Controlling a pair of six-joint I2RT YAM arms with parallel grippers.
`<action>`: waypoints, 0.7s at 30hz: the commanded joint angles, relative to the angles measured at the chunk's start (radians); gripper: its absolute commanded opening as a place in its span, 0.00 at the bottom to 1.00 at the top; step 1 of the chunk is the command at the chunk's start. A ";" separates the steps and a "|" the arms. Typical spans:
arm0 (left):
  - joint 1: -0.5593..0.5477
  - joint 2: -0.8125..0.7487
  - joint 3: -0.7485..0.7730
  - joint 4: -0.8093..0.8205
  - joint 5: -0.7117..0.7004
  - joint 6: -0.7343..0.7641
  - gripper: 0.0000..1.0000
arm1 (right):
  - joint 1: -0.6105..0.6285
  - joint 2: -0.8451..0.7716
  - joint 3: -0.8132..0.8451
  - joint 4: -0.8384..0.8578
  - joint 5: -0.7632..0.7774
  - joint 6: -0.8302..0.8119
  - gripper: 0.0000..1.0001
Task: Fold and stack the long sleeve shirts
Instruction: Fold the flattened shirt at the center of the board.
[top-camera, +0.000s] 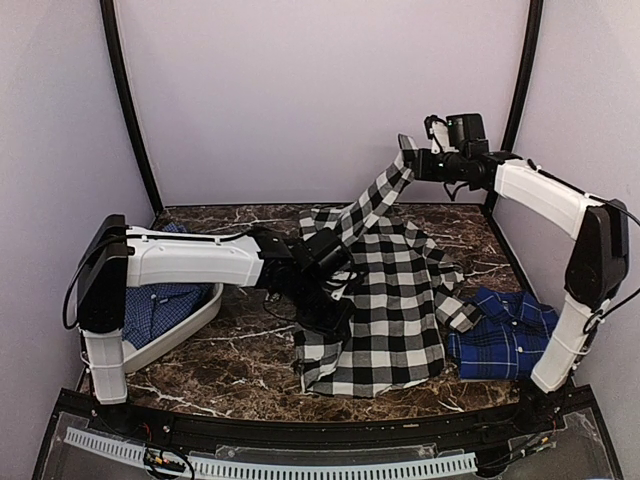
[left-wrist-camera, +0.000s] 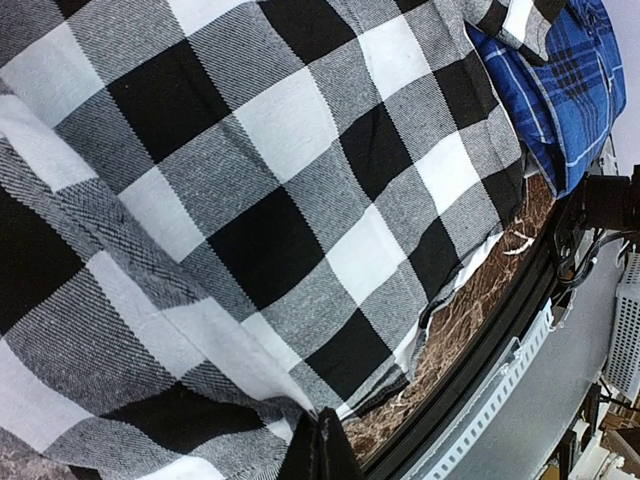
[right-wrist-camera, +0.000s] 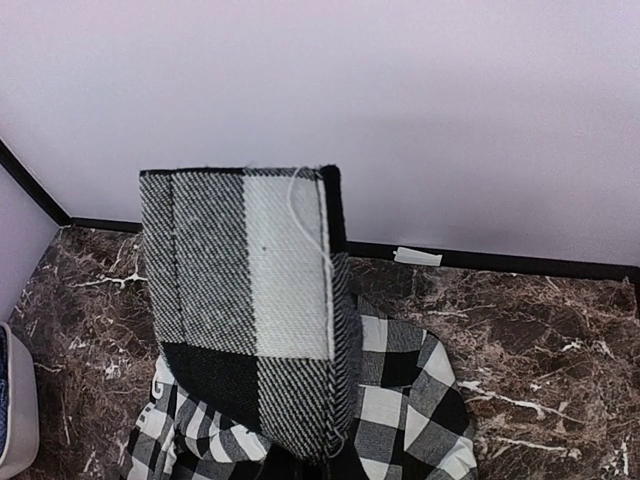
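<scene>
The black-and-white checked shirt (top-camera: 395, 300) lies spread across the middle of the table. My left gripper (top-camera: 325, 300) is shut on its left edge; in the left wrist view the closed fingertips (left-wrist-camera: 322, 445) pinch the checked cloth (left-wrist-camera: 260, 200). My right gripper (top-camera: 408, 155) is raised at the back right and is shut on one sleeve (top-camera: 372, 200), which hangs taut down to the shirt. In the right wrist view the sleeve cuff (right-wrist-camera: 250, 290) hides the fingers. The dark blue plaid shirt (top-camera: 505, 335) lies folded at the front right, touching the checked shirt, and shows in the left wrist view (left-wrist-camera: 570, 90).
A white tray (top-camera: 195, 325) at the left holds another blue plaid cloth (top-camera: 160, 300), partly under my left arm. The marble table (top-camera: 230, 370) is bounded by lilac walls and a black front rail (top-camera: 330, 430).
</scene>
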 joint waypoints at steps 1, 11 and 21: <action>-0.004 0.030 0.075 -0.063 0.075 0.067 0.00 | -0.007 -0.057 -0.027 0.064 0.013 -0.002 0.00; -0.005 0.056 0.073 -0.055 0.147 0.077 0.00 | -0.021 -0.076 -0.108 0.076 0.025 -0.002 0.00; -0.005 0.108 0.062 -0.019 0.196 0.076 0.00 | -0.028 -0.055 -0.149 0.085 0.025 0.014 0.00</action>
